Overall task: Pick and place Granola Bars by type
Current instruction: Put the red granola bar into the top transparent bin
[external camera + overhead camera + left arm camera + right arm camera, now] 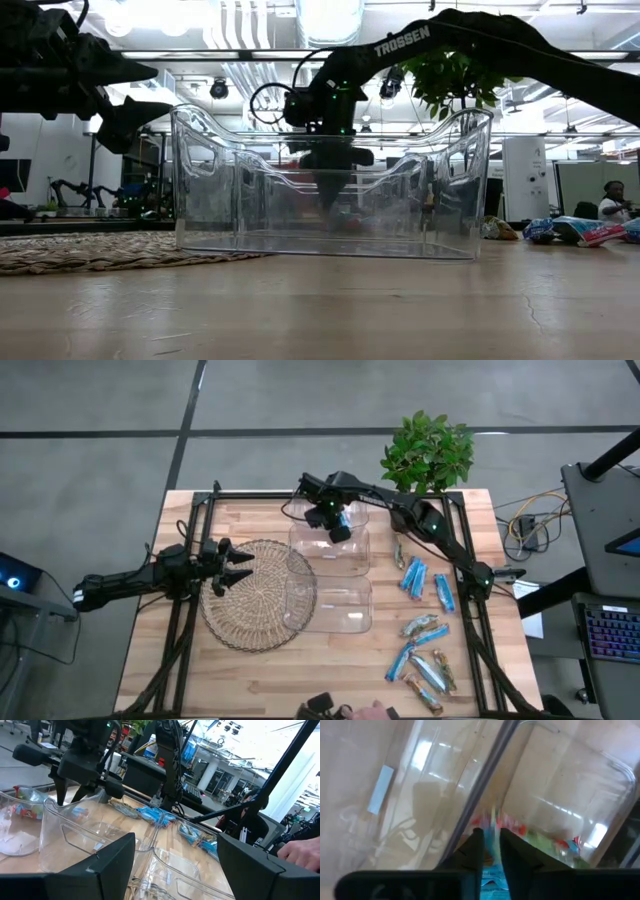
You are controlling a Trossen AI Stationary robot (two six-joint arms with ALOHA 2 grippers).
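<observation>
Several granola bars [420, 628], mostly blue with some silvery-tan, lie flat on the right part of the table. They also show in the left wrist view [155, 815]. My right gripper [335, 525] reaches over the far clear bins [330, 550] and is shut on a blue-wrapped bar [492, 870]. A few colourful wrapped bars [545, 840] lie in the farthest bin. My left gripper [238, 565] hovers open over the round woven mat [255, 600], holding nothing; its fingers stand wide apart in the left wrist view [176, 839]. My right gripper [491, 832] pinches the blue bar between its two fingers, and the wrapper [492, 855] shows in the narrow gap between them. The fingers point down from above into the bin area [335, 185]. The bar is lifted clear of the table; which part of it is gripped is hidden by the fingers.
Clear plastic bins stand in a row at the table's middle, the near one [330, 605] beside the woven mat. A potted plant [428, 450] stands at the far edge. Black frame rails run along the table's left and right sides. People show in the room beyond.
</observation>
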